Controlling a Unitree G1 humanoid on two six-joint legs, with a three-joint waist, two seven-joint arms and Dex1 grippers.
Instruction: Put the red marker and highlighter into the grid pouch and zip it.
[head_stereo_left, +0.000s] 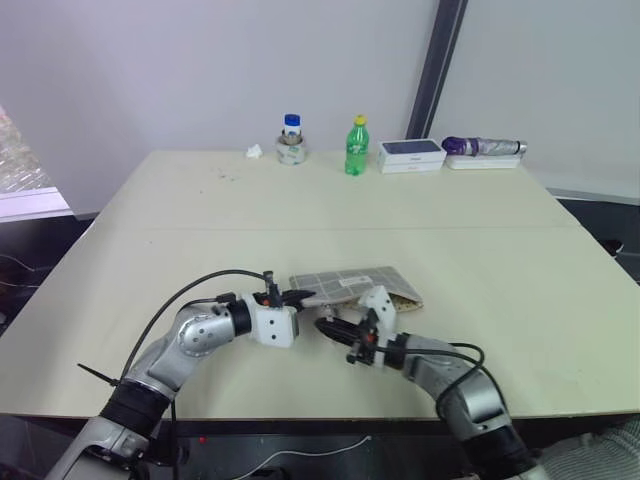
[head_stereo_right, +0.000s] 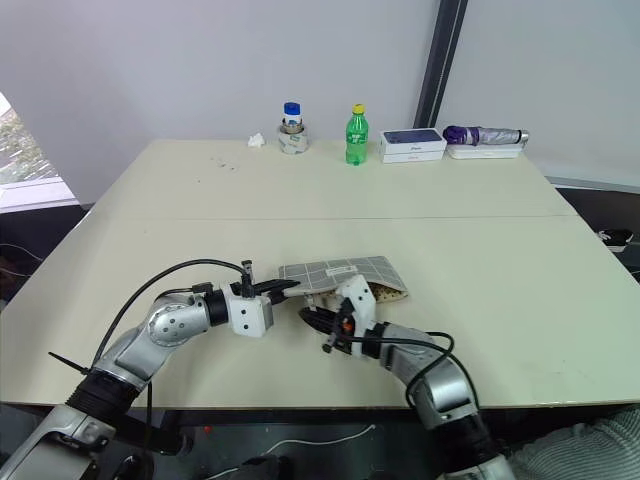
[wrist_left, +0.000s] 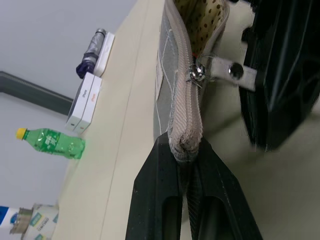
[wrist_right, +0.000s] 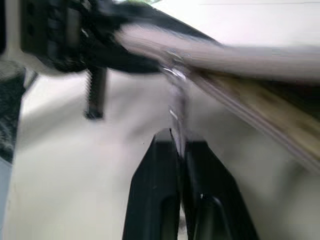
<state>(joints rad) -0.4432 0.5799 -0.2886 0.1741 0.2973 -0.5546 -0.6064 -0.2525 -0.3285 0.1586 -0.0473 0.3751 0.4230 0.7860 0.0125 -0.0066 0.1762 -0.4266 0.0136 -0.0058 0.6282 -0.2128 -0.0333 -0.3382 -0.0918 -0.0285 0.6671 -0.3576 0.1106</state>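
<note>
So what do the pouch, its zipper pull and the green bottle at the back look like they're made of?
The grid pouch looks like woven grey fabric, matte, with a ribbed zipper tape and a dotted cloth lining. The zipper pull looks like a pale fabric or leather-like strap with a metal rivet, on a metal slider. The green bottle seems to be clear green plastic with a yellow cap.

A pale table is seen, with items lined along its far edge: a blue-capped jar on what may be a tape roll, a green bottle, a white box, and a purple folded umbrella.
</note>
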